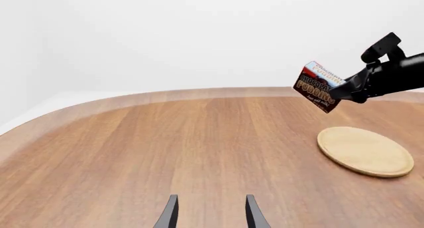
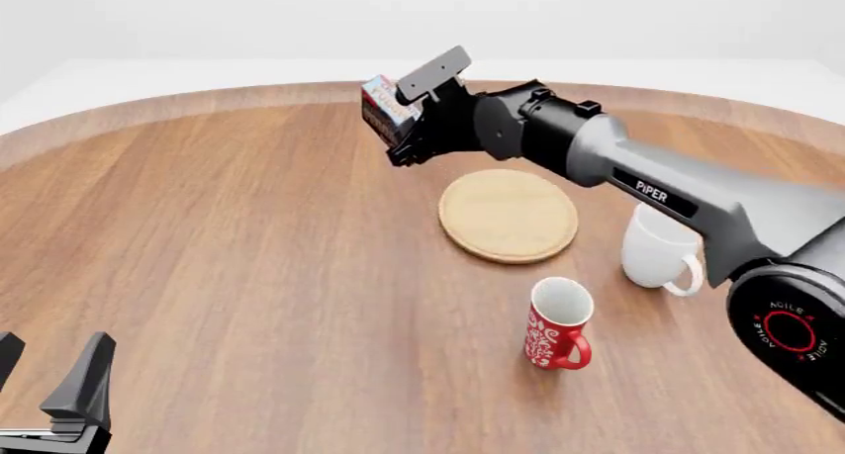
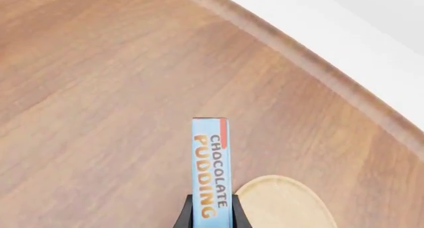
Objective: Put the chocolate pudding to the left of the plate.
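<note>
My right gripper (image 2: 400, 126) is shut on the chocolate pudding (image 2: 383, 109), a small brown box with a light blue band, and holds it in the air above the table, beyond the far left edge of the plate (image 2: 509, 215). The plate is a flat tan wooden disc lying mid-table. In the right wrist view the box (image 3: 210, 168) stands edge-on between the fingers, with the plate (image 3: 285, 203) below it. In the left wrist view the box (image 1: 318, 86) hangs above the plate (image 1: 365, 151). My left gripper (image 1: 210, 213) is open and empty near the table's front left (image 2: 46, 385).
A white mug (image 2: 656, 248) stands right of the plate. A red patterned mug (image 2: 557, 324) stands in front of the plate. The wooden table (image 2: 237, 246) has a straight far edge.
</note>
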Motion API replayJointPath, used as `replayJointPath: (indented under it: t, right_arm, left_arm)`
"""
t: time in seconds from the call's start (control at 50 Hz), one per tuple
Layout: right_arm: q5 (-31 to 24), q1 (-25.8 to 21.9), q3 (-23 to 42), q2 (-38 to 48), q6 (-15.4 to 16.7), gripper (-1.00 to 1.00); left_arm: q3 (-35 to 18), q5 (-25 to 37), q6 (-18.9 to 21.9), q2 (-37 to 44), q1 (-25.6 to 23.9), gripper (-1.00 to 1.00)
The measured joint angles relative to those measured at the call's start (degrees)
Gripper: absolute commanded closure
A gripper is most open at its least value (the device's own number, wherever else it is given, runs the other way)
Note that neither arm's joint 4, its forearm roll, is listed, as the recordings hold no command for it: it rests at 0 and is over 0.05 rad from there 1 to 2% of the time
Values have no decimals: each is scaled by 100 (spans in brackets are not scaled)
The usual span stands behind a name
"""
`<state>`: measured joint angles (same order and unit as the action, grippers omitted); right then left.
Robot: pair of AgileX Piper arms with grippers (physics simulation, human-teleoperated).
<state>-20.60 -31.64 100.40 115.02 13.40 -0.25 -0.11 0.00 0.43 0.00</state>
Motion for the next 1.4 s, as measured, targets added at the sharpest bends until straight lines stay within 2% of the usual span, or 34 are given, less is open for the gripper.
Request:
replayJointPath:
  t: [0.22, 0.56, 1.0, 1.4]
  right_arm:
    - [-131, 74, 443, 483, -9, 100]
    - [-152, 126, 666, 947, -63, 100]
    - [-78, 118, 678, 1336, -198, 100]
    - [159, -64, 294, 1494, -448, 100]
  left_arm:
    - [0, 0, 0, 0, 0, -100]
    - [0, 0, 0, 0, 0, -100]
    - [0, 0, 0, 0, 0, -100]
    - [0, 0, 0, 0, 0, -100]
